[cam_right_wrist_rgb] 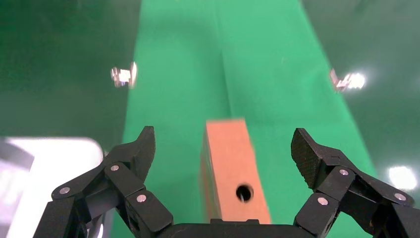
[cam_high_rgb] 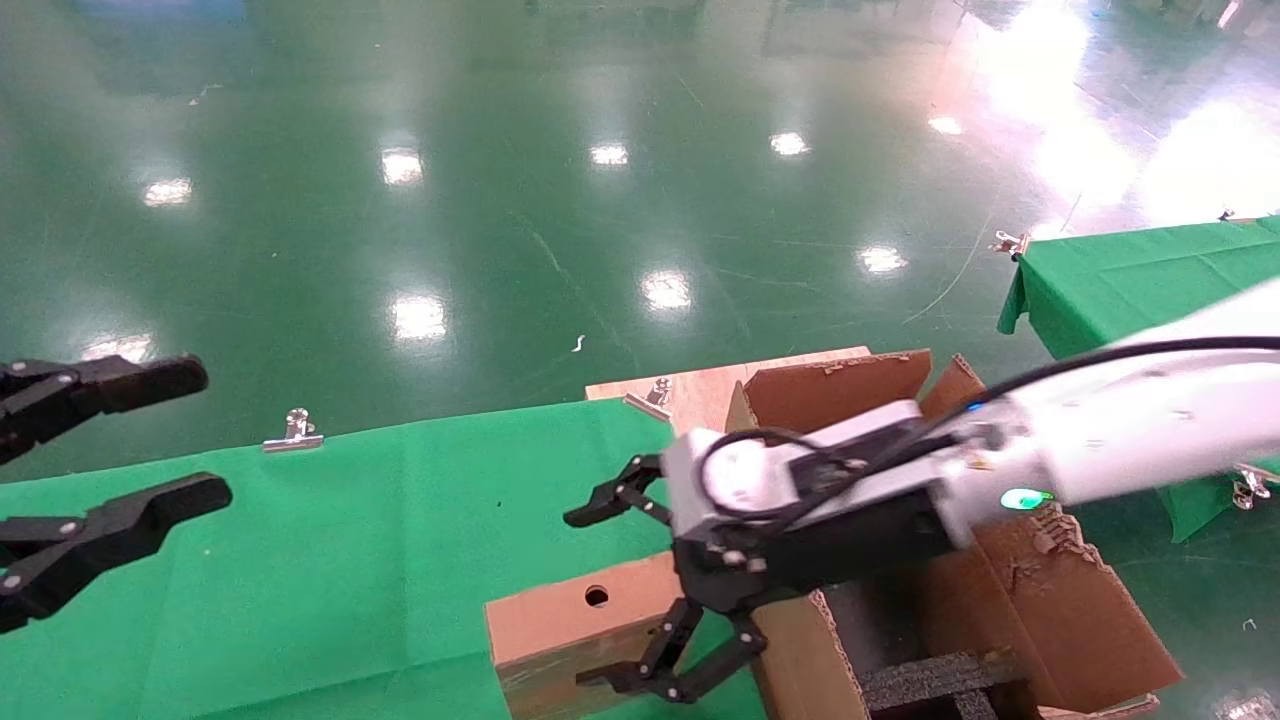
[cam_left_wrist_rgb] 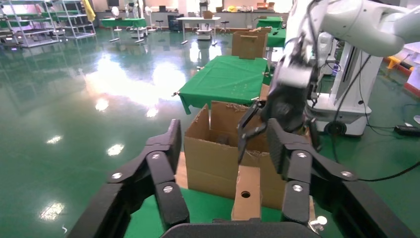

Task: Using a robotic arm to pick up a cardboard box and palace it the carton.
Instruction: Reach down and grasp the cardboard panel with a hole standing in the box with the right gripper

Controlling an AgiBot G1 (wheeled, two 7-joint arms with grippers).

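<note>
The small brown cardboard box (cam_high_rgb: 560, 625) with a round hole lies on the green cloth, right beside the carton (cam_high_rgb: 1040, 600). It also shows in the right wrist view (cam_right_wrist_rgb: 230, 158) and the left wrist view (cam_left_wrist_rgb: 247, 191). The white right arm's gripper (cam_high_rgb: 605, 598) is open, with one finger on each side of the box and not touching it (cam_right_wrist_rgb: 224, 140). The large carton has ragged flaps standing up and black foam (cam_high_rgb: 930, 680) inside; it also shows in the left wrist view (cam_left_wrist_rgb: 213, 158). My left gripper (cam_high_rgb: 190, 435) is open and empty at the far left (cam_left_wrist_rgb: 223, 146).
The green cloth table (cam_high_rgb: 350, 560) has metal clips at its far edge (cam_high_rgb: 293, 432) (cam_high_rgb: 655, 395). A bare wooden board (cam_high_rgb: 700, 390) lies behind the carton. A second green-covered table (cam_high_rgb: 1120, 280) stands at the right. Shiny green floor lies beyond.
</note>
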